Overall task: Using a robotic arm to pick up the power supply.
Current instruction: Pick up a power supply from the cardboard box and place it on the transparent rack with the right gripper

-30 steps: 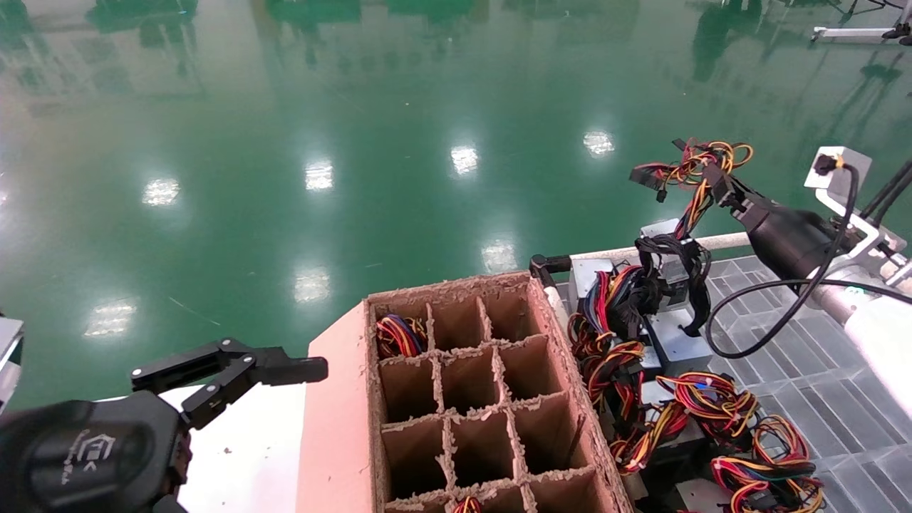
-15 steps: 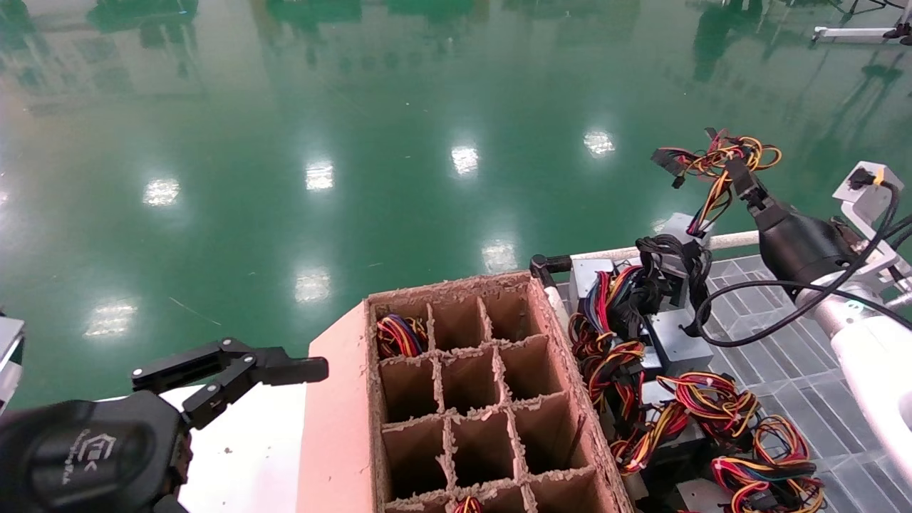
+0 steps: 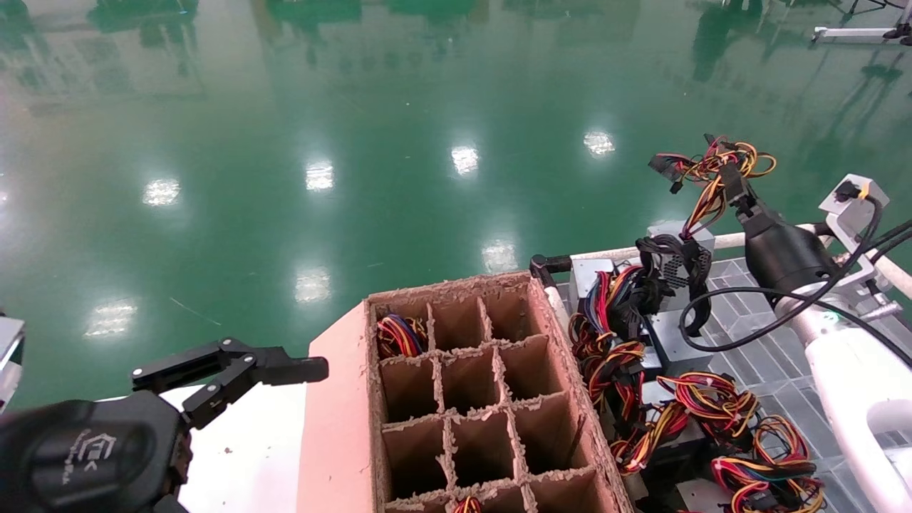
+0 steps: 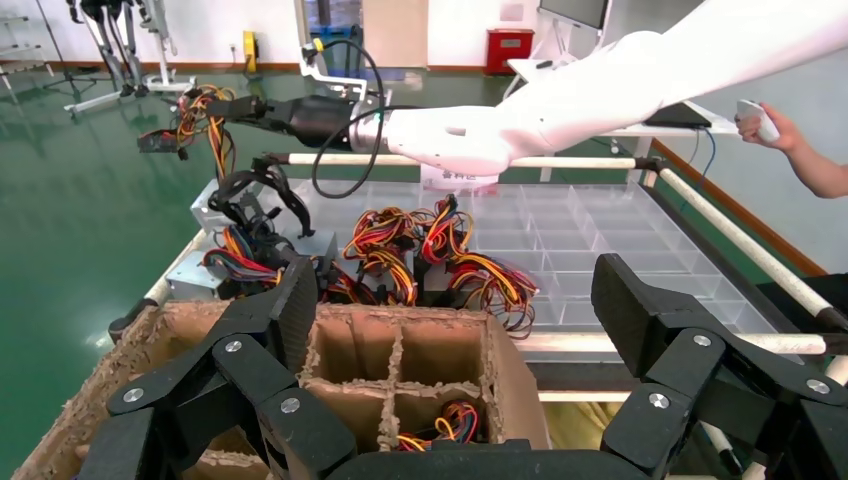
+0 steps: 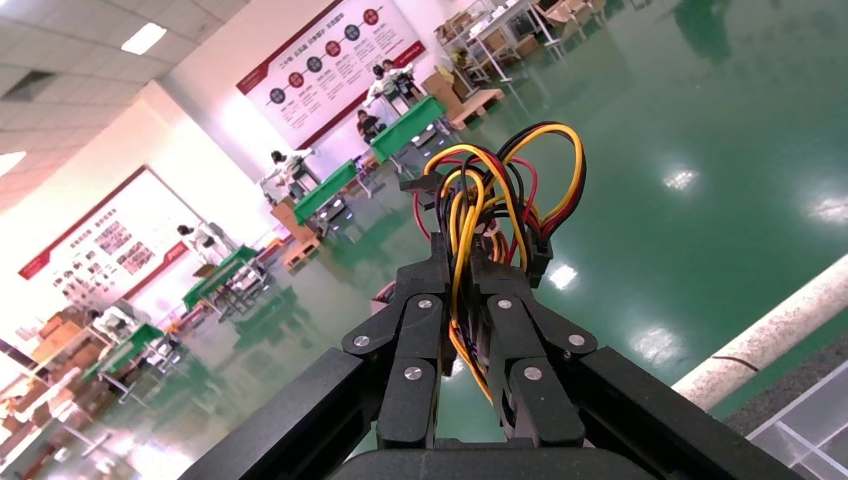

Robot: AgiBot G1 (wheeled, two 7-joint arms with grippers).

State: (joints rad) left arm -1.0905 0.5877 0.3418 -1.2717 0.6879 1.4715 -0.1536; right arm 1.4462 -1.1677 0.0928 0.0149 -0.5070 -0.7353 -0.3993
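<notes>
The power supply [image 3: 675,251] hangs just above the far edge of the grid tray [image 3: 798,388], lifted only by its wires [image 3: 712,171], which the right gripper [image 3: 732,179] has clenched. A slow, steady rise should free snagged cables. Its underside stays hidden. The left gripper [image 3: 228,370] idles, spread, beside the carton [image 3: 335,413].

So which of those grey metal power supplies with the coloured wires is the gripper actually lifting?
The farthest grey metal power supply, by the white rail: its red-yellow-black wire bundle runs up into the shut right gripper. The others lie untouched on the grid tray.
</notes>
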